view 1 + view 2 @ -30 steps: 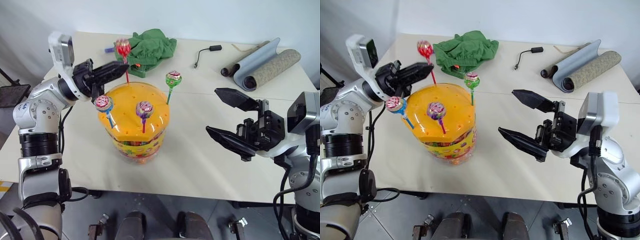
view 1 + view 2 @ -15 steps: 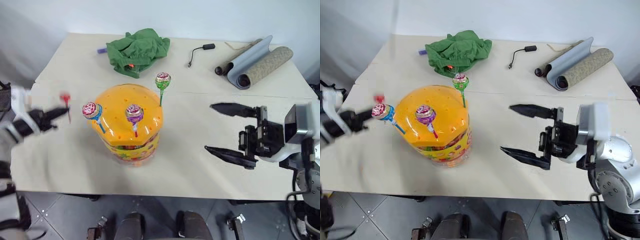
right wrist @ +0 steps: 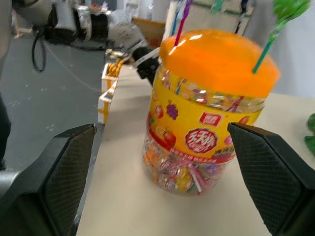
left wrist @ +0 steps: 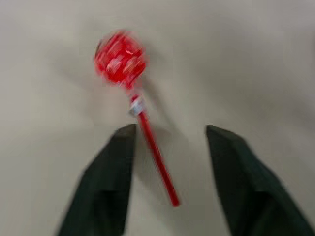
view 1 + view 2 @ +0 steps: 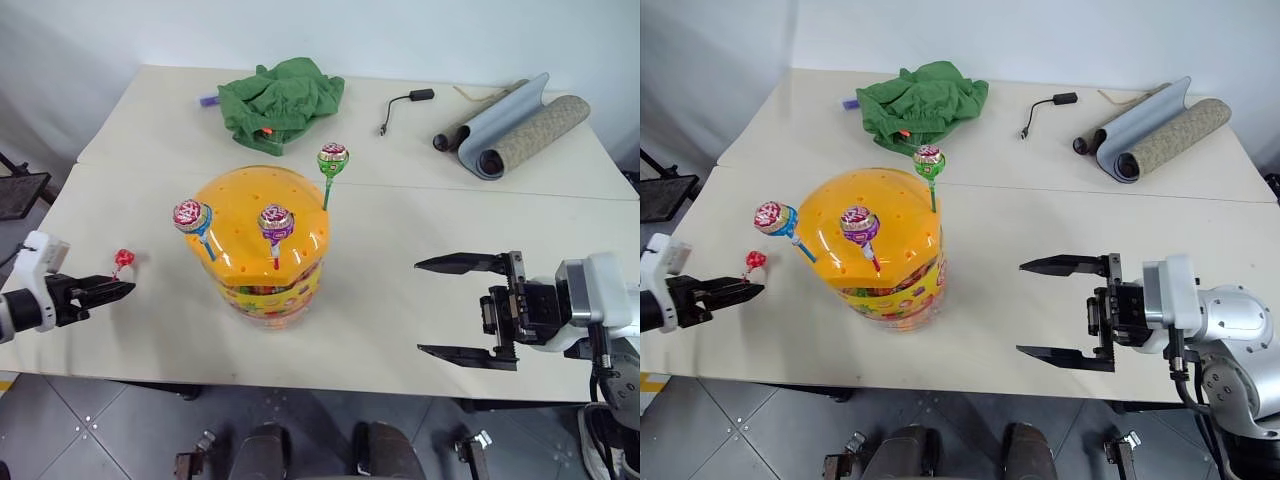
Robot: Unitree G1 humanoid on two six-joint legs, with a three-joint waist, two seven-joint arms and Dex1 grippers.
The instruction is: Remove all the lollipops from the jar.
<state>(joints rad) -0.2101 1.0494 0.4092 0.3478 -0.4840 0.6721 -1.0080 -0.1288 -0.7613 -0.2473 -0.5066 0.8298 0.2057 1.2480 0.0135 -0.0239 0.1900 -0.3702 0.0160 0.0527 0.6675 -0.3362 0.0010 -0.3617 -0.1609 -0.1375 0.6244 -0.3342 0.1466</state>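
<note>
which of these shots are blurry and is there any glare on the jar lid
Left wrist view: the red lollipop is smeared by motion blur, and the gripper fingers have soft edges. Right wrist view: the jar is slightly soft, with bright highlights on its orange lid. Left eye view: sharp, with faint highlights on the lid and soft shadows on the table.

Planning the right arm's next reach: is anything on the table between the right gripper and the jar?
Nothing visible. Bare table lies between the open right gripper and the jar, and the right wrist view looks straight at the jar.
</note>
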